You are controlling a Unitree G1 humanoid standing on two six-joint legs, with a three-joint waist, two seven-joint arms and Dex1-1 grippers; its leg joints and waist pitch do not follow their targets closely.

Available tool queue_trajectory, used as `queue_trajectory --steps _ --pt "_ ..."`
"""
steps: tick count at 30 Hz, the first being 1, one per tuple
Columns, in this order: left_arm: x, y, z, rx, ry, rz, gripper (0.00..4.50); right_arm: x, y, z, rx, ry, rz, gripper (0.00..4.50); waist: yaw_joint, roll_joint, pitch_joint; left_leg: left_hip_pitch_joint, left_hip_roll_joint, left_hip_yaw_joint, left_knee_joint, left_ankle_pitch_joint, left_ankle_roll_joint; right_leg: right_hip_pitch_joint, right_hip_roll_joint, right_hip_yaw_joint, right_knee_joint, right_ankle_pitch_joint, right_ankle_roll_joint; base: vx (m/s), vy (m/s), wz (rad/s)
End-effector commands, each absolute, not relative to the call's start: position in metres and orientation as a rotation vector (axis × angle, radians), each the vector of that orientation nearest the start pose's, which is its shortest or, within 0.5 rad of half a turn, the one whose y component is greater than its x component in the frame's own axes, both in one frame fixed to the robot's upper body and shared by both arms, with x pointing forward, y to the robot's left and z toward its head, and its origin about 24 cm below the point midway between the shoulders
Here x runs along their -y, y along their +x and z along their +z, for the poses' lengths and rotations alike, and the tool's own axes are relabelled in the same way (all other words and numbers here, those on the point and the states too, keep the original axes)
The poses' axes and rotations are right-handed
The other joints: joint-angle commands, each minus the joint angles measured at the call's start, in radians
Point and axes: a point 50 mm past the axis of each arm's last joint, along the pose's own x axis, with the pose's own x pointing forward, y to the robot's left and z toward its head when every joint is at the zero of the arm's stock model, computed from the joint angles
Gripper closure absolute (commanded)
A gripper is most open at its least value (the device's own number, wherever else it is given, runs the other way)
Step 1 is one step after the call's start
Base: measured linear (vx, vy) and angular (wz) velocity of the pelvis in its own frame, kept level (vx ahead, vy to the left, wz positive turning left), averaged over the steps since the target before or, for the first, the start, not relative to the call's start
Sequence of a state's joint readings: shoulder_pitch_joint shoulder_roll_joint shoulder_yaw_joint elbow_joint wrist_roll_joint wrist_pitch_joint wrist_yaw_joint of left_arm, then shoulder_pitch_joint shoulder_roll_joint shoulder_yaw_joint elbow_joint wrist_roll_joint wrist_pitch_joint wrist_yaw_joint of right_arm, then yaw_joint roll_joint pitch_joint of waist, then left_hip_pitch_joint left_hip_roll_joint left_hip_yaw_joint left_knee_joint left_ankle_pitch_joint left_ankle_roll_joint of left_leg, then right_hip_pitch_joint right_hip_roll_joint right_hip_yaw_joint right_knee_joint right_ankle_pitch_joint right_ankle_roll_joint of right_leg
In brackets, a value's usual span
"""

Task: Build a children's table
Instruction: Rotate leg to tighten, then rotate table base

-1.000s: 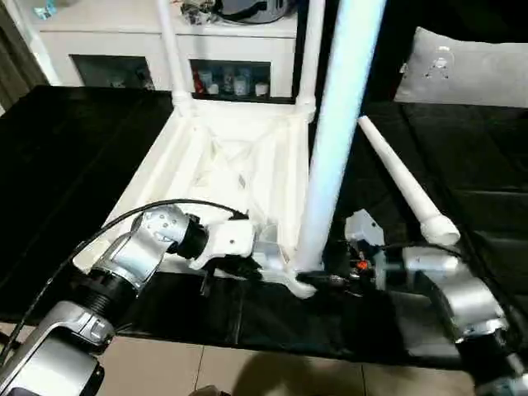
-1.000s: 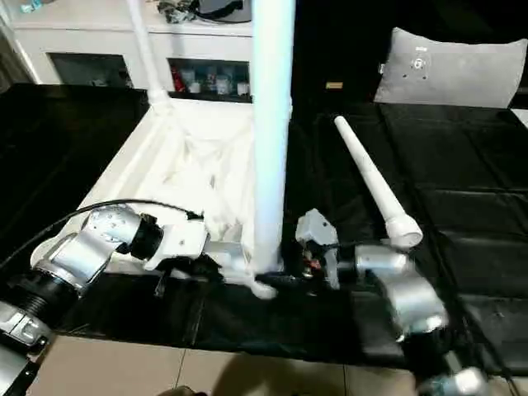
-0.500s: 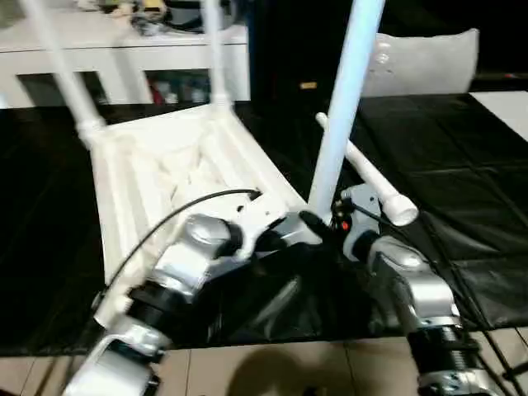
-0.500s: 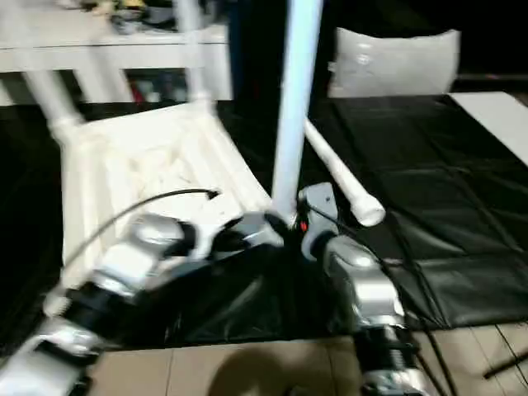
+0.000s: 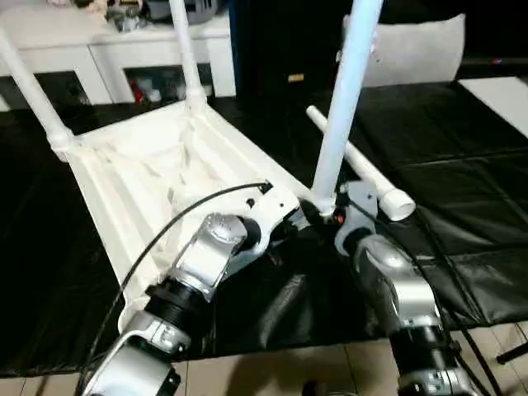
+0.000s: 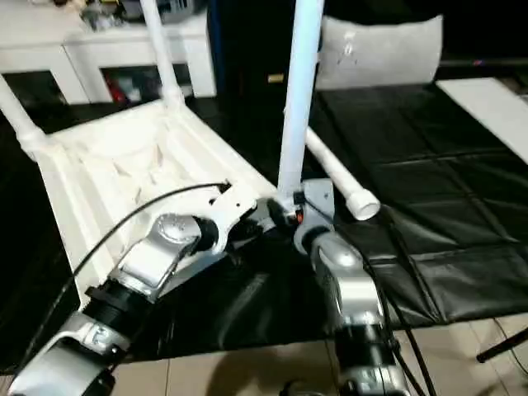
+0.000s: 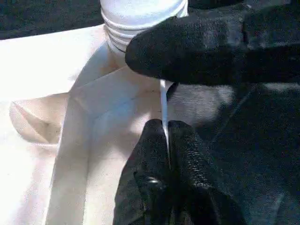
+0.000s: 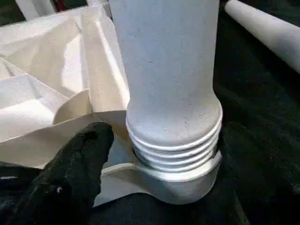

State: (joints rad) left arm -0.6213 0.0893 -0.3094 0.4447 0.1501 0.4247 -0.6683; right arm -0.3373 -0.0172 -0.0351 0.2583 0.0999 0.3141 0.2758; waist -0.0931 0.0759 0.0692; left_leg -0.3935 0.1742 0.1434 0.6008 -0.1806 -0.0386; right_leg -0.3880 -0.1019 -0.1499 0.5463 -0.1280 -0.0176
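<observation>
The white plastic table top (image 5: 157, 177), ribbed underside up, lay on the black mat (image 5: 462, 223). At its near corner a white round tapering leg (image 5: 342, 99) stood upright, long axis vertical, ribbed base in the socket. The left gripper (image 7: 164, 140) was clamped on the thin corner rim. The right gripper (image 5: 318, 216) sat beside the leg's base, at about three o'clock from the left; its spread I could not tell. A loose white leg (image 5: 355, 163) lay at two o'clock.

Two upright legs (image 5: 342, 107) run off the top edge, a third off the left. The loose leg's (image 5: 363, 169) middle is hidden behind the nearest one.
</observation>
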Motion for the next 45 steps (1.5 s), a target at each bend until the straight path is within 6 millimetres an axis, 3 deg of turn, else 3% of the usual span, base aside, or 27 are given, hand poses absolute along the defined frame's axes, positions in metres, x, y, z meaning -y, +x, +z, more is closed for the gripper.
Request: queue_trajectory --steps 1,3,4,7,8,13,14,16,18,19,20,21,22,24,25,27,29,31,32,33,34,35,36,38,41,43,45 --pt "-0.048 0.338 0.085 -0.285 0.428 -0.923 4.50 0.122 0.306 0.042 -0.235 0.140 0.341 0.20 0.011 -0.005 -0.090 0.001 0.043 -0.013 -0.061 -0.208 0.126 0.063 -0.065 0.052 -0.053 -0.252 -0.193 0.000 0.000 0.00" --pt "-0.049 0.339 0.085 -0.291 0.411 -0.906 4.50 0.130 0.305 0.045 -0.211 0.148 0.308 0.04 0.024 -0.004 -0.091 0.002 0.048 -0.014 -0.061 -0.183 0.128 0.062 -0.062 0.054 -0.049 -0.236 -0.191 0.000 0.000 0.00" --pt "-0.050 0.340 0.085 -0.295 0.391 -0.901 4.22 0.134 0.304 0.047 -0.200 0.157 0.288 0.00 0.029 -0.009 -0.090 0.002 0.049 -0.012 -0.062 -0.172 0.127 0.061 -0.061 0.055 -0.047 -0.228 -0.195 0.000 0.000 0.00" --pt "-0.049 0.340 0.088 -0.286 0.343 -0.910 3.92 0.143 0.301 0.052 -0.163 0.177 0.263 0.00 0.043 -0.007 -0.094 0.000 0.052 -0.012 -0.059 -0.146 0.137 0.057 -0.059 0.058 -0.039 -0.193 -0.202 0.000 0.000 0.00" --pt "-0.049 0.340 0.089 -0.280 0.318 -0.916 3.85 0.148 0.299 0.053 -0.161 0.190 0.234 0.00 0.043 -0.014 -0.090 0.001 0.051 -0.010 -0.062 -0.184 0.131 0.055 -0.057 0.058 -0.042 -0.228 -0.201 0.000 0.000 0.00" --pt "-0.059 0.341 0.093 -0.267 0.258 -0.883 3.57 0.154 0.287 0.056 -0.178 0.198 0.268 0.00 0.054 -0.018 -0.075 0.013 0.045 -0.005 -0.067 -0.311 0.076 0.046 -0.057 0.058 -0.067 -0.451 -0.136 0.000 0.000 0.00" --pt "-0.074 0.343 0.095 -0.282 0.261 -0.825 3.57 0.152 0.282 0.057 -0.182 0.180 0.321 0.00 0.053 -0.020 -0.075 0.013 0.045 -0.005 -0.068 -0.319 0.072 0.044 -0.057 0.059 -0.069 -0.467 -0.128 0.000 0.000 0.00" --pt "-0.079 0.344 0.095 -0.287 0.272 -0.805 3.57 0.151 0.280 0.058 -0.183 0.179 0.339 0.00 0.047 -0.019 -0.074 0.009 0.040 -0.009 -0.069 -0.341 0.061 0.045 -0.057 0.056 -0.070 -0.513 -0.102 0.000 0.000 0.00" --pt "-0.106 0.342 0.102 -0.300 0.334 -0.729 3.57 0.138 0.273 0.056 -0.233 0.119 0.473 0.00 0.042 -0.018 -0.071 0.012 0.039 -0.011 -0.069 -0.360 0.053 0.041 -0.054 0.057 -0.076 -0.552 -0.084 0.000 0.000 0.00" --pt "-0.118 0.340 0.106 -0.309 0.364 -0.703 3.57 0.132 0.271 0.053 -0.261 0.095 0.518 0.00 0.037 -0.025 -0.071 0.006 0.040 -0.014 -0.070 -0.361 0.050 0.044 -0.055 0.058 -0.073 -0.560 -0.079 0.000 0.000 0.00" --pt "-0.118 0.340 0.106 -0.309 0.364 -0.703 3.74 0.132 0.271 0.053 -0.261 0.095 0.518 0.00 0.036 -0.021 -0.072 0.007 0.041 -0.016 -0.070 -0.364 0.044 0.044 -0.056 0.059 -0.069 -0.565 -0.077 0.000 0.000 0.00" --pt "-0.135 0.337 0.112 -0.324 0.415 -0.660 3.74 0.126 0.269 0.050 -0.294 0.071 0.560 0.00 0.028 -0.021 -0.068 0.013 0.036 -0.012 -0.066 -0.380 0.043 0.033 -0.053 0.057 -0.081 -0.602 -0.066 0.000 0.000 0.00" --pt "-0.136 0.337 0.112 -0.325 0.416 -0.659 3.93 0.126 0.269 0.050 -0.295 0.071 0.561 0.00 0.030 -0.022 -0.069 0.021 0.037 -0.014 -0.065 -0.384 0.036 0.028 -0.056 0.059 -0.080 -0.618 -0.065 0.000 0.000 0.00" --pt "-0.152 0.333 0.117 -0.346 0.465 -0.614 3.96 0.122 0.268 0.048 -0.329 0.066 0.575 0.00 0.025 -0.018 -0.065 0.023 0.036 -0.015 -0.065 -0.404 0.031 0.023 -0.052 0.056 -0.087 -0.641 -0.057 0.000 0.000 0.00" --pt "-0.167 0.330 0.119 -0.375 0.528 -0.571 4.02 0.120 0.268 0.045 -0.357 0.049 0.584 0.00 0.028 -0.029 -0.068 0.025 0.041 -0.020 -0.067 -0.408 0.022 0.023 -0.054 0.058 -0.078 -0.625 -0.062 0.000 0.000 0.00" --pt "-0.199 0.321 0.125 -0.443 0.650 -0.466 4.35 0.115 0.270 0.040 -0.400 0.023 0.603 0.00 0.023 -0.019 -0.064 0.017 0.042 -0.025 -0.076 -0.431 0.012 0.025 -0.051 0.061 -0.071 -0.614 -0.060 0.000 0.000 0.00" --pt "-0.214 0.316 0.127 -0.482 0.682 -0.413 4.40 0.114 0.272 0.039 -0.411 0.021 0.599 0.00 0.017 -0.015 -0.066 0.021 0.043 -0.028 -0.078 -0.450 -0.007 0.023 -0.052 0.067 -0.062 -0.576 -0.076 0.000 0.000 0.00" --pt "-0.222 0.312 0.129 -0.508 0.705 -0.381 4.48 0.113 0.273 0.039 -0.426 0.019 0.603 0.00 0.019 -0.019 -0.064 0.026 0.042 -0.023 -0.077 -0.445 -0.004 0.019 -0.052 0.072 -0.066 -0.569 -0.087 0.000 0.000 0.00" --pt "-0.236 0.306 0.130 -0.552 0.751 -0.329 4.48 0.111 0.274 0.037 -0.443 0.010 0.605 0.00 0.027 -0.021 -0.067 0.033 0.044 -0.021 -0.075 -0.435 -0.004 0.014 -0.053 0.076 -0.065 -0.552 -0.098 0.000 0.000 0.00" --pt "-0.245 0.302 0.130 -0.581 0.781 -0.293 4.48 0.111 0.275 0.036 -0.450 0.003 0.604 0.00 0.027 -0.021 -0.067 0.028 0.044 -0.022 -0.076 -0.425 -0.004 0.018 -0.053 0.077 -0.059 -0.533 -0.106 0.000 0.000 0.00" --pt "-0.248 0.301 0.130 -0.590 0.791 -0.280 4.48 0.110 0.275 0.036 -0.452 0.002 0.606 0.00 0.027 -0.017 -0.067 0.019 0.045 -0.023 -0.081 -0.411 -0.004 0.023 -0.052 0.078 -0.053 -0.505 -0.111 0.000 0.000 0.00" --pt "-0.252 0.299 0.130 -0.604 0.803 -0.263 4.48 0.109 0.275 0.035 -0.454 -0.003 0.610 0.00 0.032 -0.015 -0.069 0.027 0.045 -0.020 -0.080 -0.412 -0.007 0.018 -0.050 0.080 -0.054 -0.486 -0.115 0.000 0.000 0.00" --pt "-0.255 0.297 0.129 -0.619 0.808 -0.256 4.48 0.109 0.275 0.035 -0.456 -0.004 0.612 0.00 0.031 -0.024 -0.069 0.026 0.045 -0.018 -0.081 -0.408 -0.006 0.019 -0.049 0.081 -0.055 -0.475 -0.119 0.000 0.000 0.00" --pt "-0.257 0.294 0.125 -0.646 0.809 -0.255 4.48 0.108 0.276 0.033 -0.466 -0.003 0.608 0.00 0.043 -0.019 -0.073 0.026 0.048 -0.018 -0.083 -0.388 -0.012 0.023 -0.050 0.084 -0.047 -0.420 -0.137 0.000 0.000 0.00" --pt "-0.253 0.288 0.108 -0.710 0.761 -0.319 4.48 0.105 0.280 0.030 -0.473 -0.006 0.602 0.00 0.050 -0.023 -0.077 0.025 0.046 -0.014 -0.082 -0.370 -0.015 0.025 -0.051 0.087 -0.040 -0.369 -0.161 0.000 0.000 0.00" --pt "-0.252 0.283 0.098 -0.751 0.763 -0.358 4.48 0.103 0.283 0.029 -0.475 -0.007 0.594 0.00 0.052 -0.019 -0.077 0.025 0.046 -0.014 -0.083 -0.367 -0.016 0.027 -0.052 0.088 -0.039 -0.364 -0.167 0.000 0.000 0.00" --pt "-0.249 0.277 0.090 -0.789 0.755 -0.417 4.48 0.101 0.288 0.028 -0.469 -0.009 0.579 0.00 0.050 -0.023 -0.076 0.024 0.045 -0.014 -0.083 -0.382 -0.019 0.027 -0.051 0.087 -0.040 -0.378 -0.168 0.000 0.000 0.00"
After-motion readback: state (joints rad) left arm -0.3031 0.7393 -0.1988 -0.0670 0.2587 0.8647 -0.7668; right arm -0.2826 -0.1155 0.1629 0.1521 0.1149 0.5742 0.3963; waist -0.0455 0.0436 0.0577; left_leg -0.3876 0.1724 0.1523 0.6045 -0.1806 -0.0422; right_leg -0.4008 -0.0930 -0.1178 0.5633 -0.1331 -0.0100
